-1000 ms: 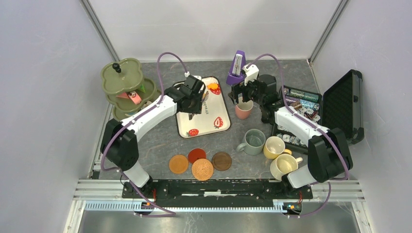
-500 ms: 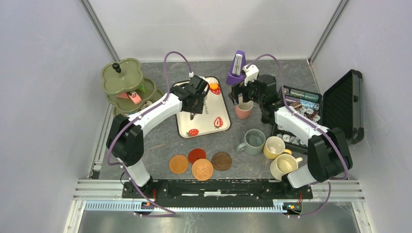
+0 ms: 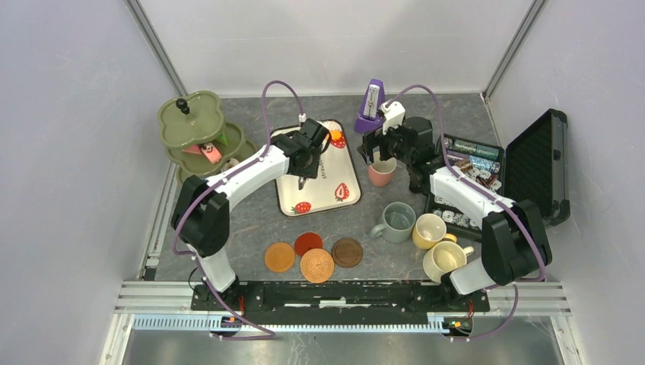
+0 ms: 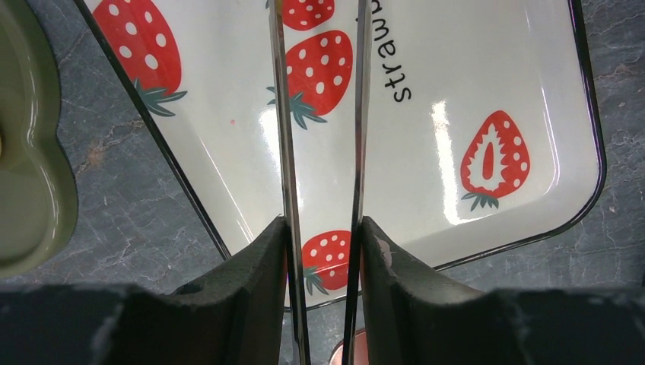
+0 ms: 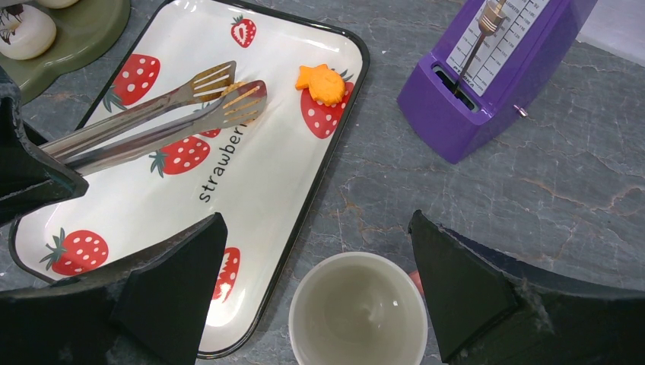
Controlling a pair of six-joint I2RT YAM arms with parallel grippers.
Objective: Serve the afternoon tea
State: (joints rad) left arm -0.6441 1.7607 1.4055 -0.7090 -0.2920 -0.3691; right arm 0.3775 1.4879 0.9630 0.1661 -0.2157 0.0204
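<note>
My left gripper [image 3: 308,154] [image 4: 323,228] is shut on a pair of metal tongs [image 4: 283,114] [image 5: 152,114] and holds them over the strawberry tray [image 3: 338,205] [image 4: 471,68]. The tong tips stand close together just left of an orange pastry [image 3: 335,135] [image 5: 323,84]; something small and tan seems to sit between them. Directly above the pink mug [image 3: 380,173] [image 5: 357,312], my right gripper [image 3: 380,152] [image 5: 316,219] is open, one finger on each side. The olive tiered stand [image 3: 190,122] at the back left carries pastries [image 3: 207,150].
Grey-green [image 3: 397,222], yellow [image 3: 430,230] and cream [image 3: 444,260] mugs cluster at the front right. Several round coasters [image 3: 316,265] lie at the front middle. A purple metronome [image 3: 370,106] stands behind the pink mug. The open black case [image 3: 532,163] fills the right side.
My left arm has shifted a little right and back over the tray, and the tongs have been squeezed closer together. The right arm has not moved.
</note>
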